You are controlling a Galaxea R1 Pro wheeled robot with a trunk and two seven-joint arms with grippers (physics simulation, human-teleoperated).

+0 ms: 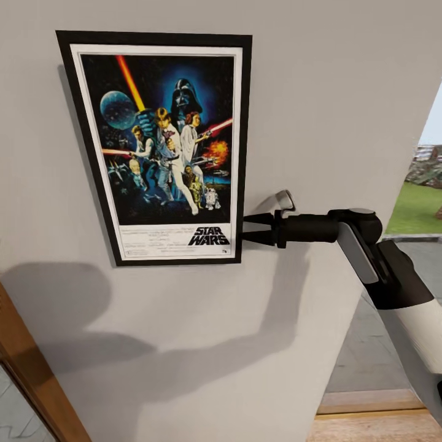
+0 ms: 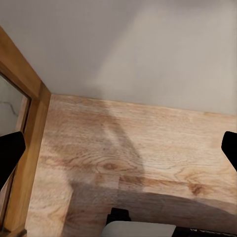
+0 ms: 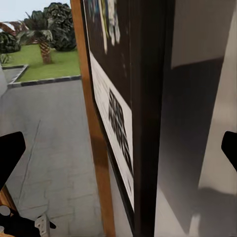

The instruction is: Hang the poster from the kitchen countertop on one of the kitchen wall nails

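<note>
Light-grey wall (image 1: 184, 344) takes up most of the head view, and against it, at mid-right of the frame, the right gripper (image 1: 244, 228) points leftward with its two black fingertips spread apart, one above the other, their points just at the lower right edge of the poster (image 1: 161, 147); whether they touch the frame cannot be told, and nothing is clamped between them. In the right wrist view the fingertips (image 3: 10, 153) sit at opposite edges of the frame, wide apart, with the poster's black frame edge (image 3: 148, 123) seen nearly side-on between them, its white border and fine print slanting away. Behind the gripper the black wrist and white forearm (image 1: 417, 331) run to the lower right of the head view. The poster fills the upper left of that view, flat against the wall and tilted slightly, its "STAR WARS" title at bottom. A wooden frame edge (image 1: 31, 368) cuts the lower left corner; at far right an opening shows grass (image 1: 420, 205) and grey paving (image 1: 368, 362). In the left wrist view the left gripper's fingertips (image 2: 11, 153) also stand at opposite edges, wide and empty, over a wooden floor (image 2: 138, 158) meeting the grey wall.
</note>
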